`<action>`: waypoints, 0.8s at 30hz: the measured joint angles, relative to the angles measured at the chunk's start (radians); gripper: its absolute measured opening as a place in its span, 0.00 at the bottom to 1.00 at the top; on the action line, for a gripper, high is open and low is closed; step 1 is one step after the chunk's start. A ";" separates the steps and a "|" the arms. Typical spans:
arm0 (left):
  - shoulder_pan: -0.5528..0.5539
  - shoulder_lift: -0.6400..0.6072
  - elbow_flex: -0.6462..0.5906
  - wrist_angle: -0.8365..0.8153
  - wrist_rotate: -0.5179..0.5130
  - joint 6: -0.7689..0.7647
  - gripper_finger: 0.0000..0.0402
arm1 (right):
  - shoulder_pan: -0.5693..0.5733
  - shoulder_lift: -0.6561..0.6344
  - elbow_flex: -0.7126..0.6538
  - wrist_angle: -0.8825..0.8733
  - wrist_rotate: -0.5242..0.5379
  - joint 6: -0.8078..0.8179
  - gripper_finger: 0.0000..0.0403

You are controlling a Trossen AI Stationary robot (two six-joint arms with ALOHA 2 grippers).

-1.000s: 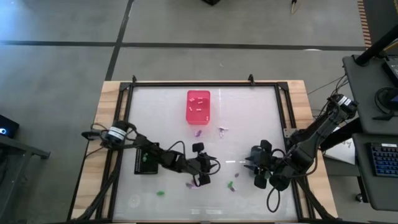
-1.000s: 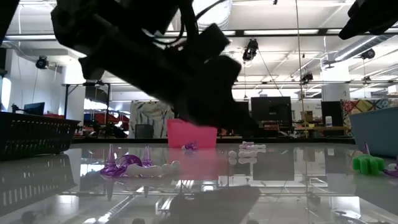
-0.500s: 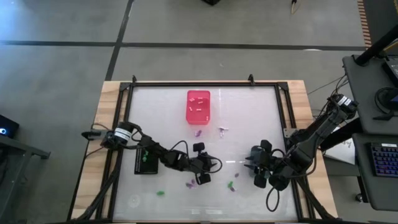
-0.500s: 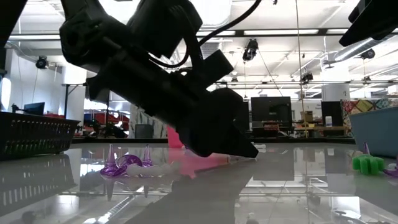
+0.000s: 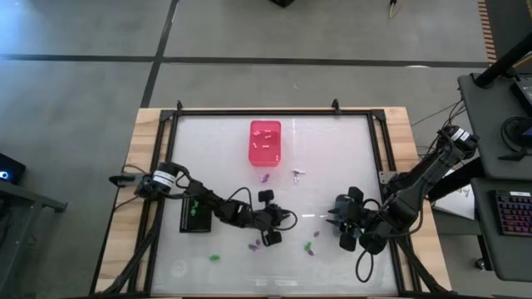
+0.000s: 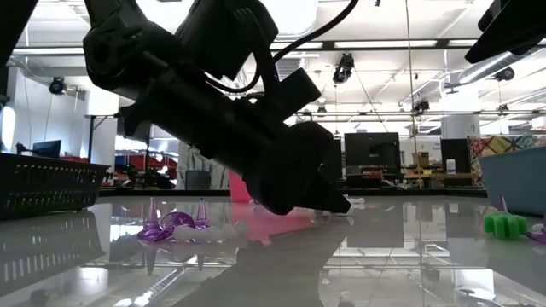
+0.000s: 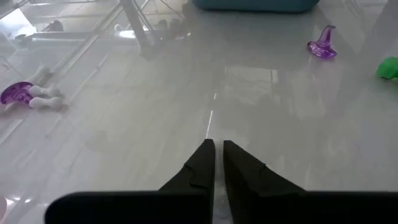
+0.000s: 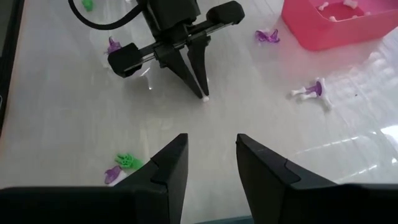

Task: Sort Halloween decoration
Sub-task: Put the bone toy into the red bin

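At the fingertips of the left gripper [image 8: 204,93] the two dark fingers [image 7: 200,168] are pressed together into a single point that touches the glossy white table [image 5: 332,149]. A pale speck sits at that point, but it is too small to tell whether it is a grasped piece. A second ago these fingers stood apart and the gripper hung higher, leaving the pink plastic bin [image 8: 311,34] visible behind it in the low view. Now it is down at the surface and hides most of that bin. The Halloween decoration [image 8: 314,91] is scattered loose around it. One white-and-purple piece lies flat between the gripper and the pink bin, its long axis roughly parallel to the bin's near wall. A purple piece [image 8: 268,36] lies just beside the bin, and white pieces [image 8: 339,6] lie inside it. A tiny purple witch hat [image 7: 322,48] stands on its brim with its tip up and curled over, near a green piece [image 7: 388,67]. The right gripper [image 8: 211,140] waits near the table's right side with its fingers spread and nothing between them, facing the left gripper. A black mesh basket [image 5: 193,216] sits under the left arm.
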 joint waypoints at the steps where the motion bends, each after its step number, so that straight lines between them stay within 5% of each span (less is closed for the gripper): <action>1: 0.000 0.000 0.000 0.000 0.000 0.000 0.01 | 0.000 0.000 0.000 0.000 0.000 0.000 0.32; 10: 0.000 -0.023 -0.002 -0.002 0.002 -0.008 0.00 | 0.000 0.000 0.000 0.000 0.000 0.000 0.32; 24: 0.018 -0.219 -0.002 -0.123 0.000 0.066 0.00 | 0.000 0.000 0.000 0.007 0.002 0.000 0.32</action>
